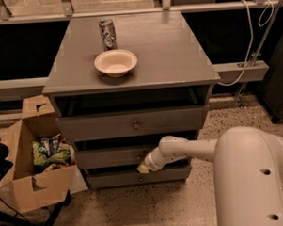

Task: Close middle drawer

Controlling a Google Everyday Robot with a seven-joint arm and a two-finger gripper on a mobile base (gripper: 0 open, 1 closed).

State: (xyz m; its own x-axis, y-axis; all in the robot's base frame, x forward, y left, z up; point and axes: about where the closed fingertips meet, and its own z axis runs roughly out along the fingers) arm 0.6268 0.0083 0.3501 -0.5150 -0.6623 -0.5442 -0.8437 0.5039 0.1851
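The grey cabinet (130, 73) has three drawers. The middle drawer (106, 157) is the low wide front second from the top, with a dark gap above it; it stands slightly out. Its small knob (138, 157) is right above my gripper's tip. My gripper (143, 168) is at the end of the white arm (190, 149), which reaches in from the right. It is moving in front of the gap below the middle drawer front, near its centre. The taller top drawer (132, 124) is pulled out a little. The lowest drawer (135, 178) sits below the gripper.
A cream bowl (116, 62) and a drink can (107, 34) stand on the cabinet top. An open cardboard box (29, 181) with snack bags (49, 149) sits on the floor to the left. A white cable (251, 39) hangs at the right.
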